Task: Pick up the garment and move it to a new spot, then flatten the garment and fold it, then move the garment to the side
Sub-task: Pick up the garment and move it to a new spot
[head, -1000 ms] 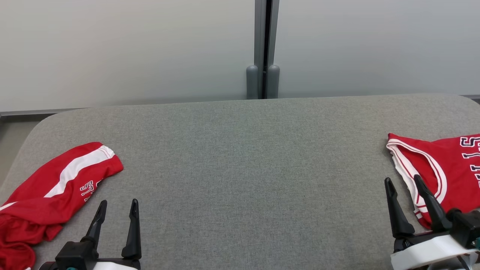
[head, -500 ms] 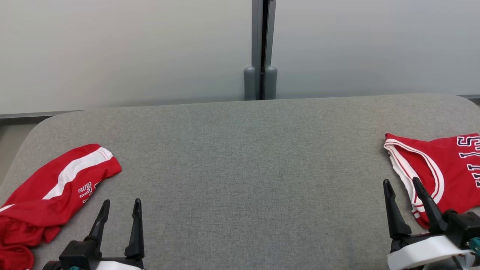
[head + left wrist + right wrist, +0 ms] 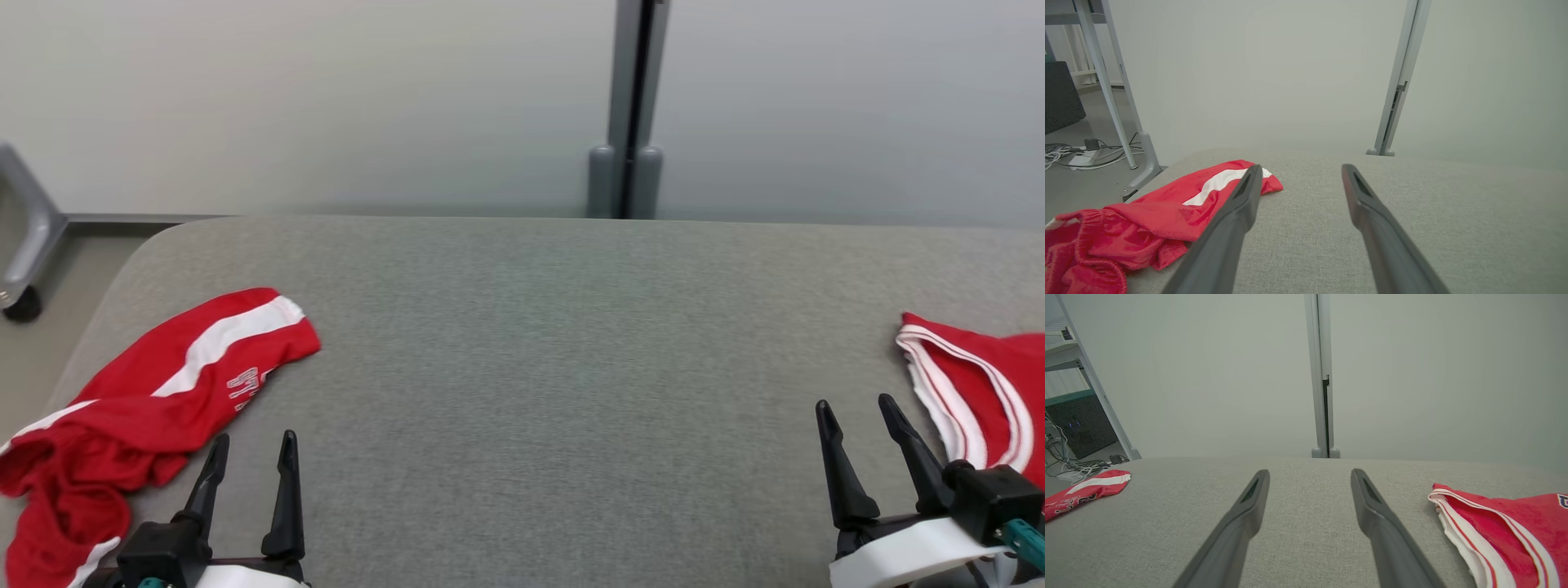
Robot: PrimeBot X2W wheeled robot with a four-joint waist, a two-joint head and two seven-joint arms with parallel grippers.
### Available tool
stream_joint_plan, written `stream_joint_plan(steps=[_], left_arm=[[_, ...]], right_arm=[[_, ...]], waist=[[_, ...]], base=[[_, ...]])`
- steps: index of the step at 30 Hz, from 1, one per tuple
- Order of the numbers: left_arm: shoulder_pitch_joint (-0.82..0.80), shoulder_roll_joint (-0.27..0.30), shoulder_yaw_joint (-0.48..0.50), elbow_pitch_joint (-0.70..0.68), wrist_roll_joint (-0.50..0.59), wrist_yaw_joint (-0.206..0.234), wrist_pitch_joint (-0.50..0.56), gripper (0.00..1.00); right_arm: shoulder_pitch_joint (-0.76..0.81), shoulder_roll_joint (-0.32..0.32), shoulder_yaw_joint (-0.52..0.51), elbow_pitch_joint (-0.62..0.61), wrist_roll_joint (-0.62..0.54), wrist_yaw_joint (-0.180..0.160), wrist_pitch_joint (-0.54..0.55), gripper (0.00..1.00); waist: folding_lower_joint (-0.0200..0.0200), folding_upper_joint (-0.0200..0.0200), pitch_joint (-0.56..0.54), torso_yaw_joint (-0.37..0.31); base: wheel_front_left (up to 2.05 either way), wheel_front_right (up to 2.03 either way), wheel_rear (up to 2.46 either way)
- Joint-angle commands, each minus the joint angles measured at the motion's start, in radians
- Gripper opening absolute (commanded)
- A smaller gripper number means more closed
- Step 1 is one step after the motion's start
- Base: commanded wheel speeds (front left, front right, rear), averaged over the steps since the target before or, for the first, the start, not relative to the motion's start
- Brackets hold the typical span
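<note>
View has swung left; jaws stay released. Shorts (image 3: 122,425) left of them read perhaps "ST"; jersey (image 3: 976,400) lies right.

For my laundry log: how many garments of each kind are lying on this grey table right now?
Red shorts with a white stripe: 1
Red sleeveless jersey with white trim: 1
Total: 2 garments, at opposite ends of the grey table
</note>
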Motion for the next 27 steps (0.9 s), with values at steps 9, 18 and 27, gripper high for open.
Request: stream_joint_plan(steps=[9,18,27], left_arm=[[0.006,0.011,0.022,0.011,-0.009,0.027,0.004,1.0],[0.017,0.022,0.03,-0.02,-0.013,0.046,0.022,1.0],[0.023,0.017,0.032,-0.042,-0.037,0.05,0.042,1.0]], right_arm=[[0.0,0.008,0.041,0.017,0.014,0.0,0.008,1.0],[-0.029,0.011,0.072,0.025,0.022,0.0,0.002,1.0],[-0.041,0.004,0.082,0.033,0.018,0.0,-0.001,1.0]], waist=[[0.0,-0.0001,-0.018,0.184],[0.0,-0.0001,-0.004,0.301],[0.0,-0.0001,0.004,0.35]], base=[[0.0,0.0,0.0],[0.0,0.0,0.0],[0.0,0.0,0.0]])
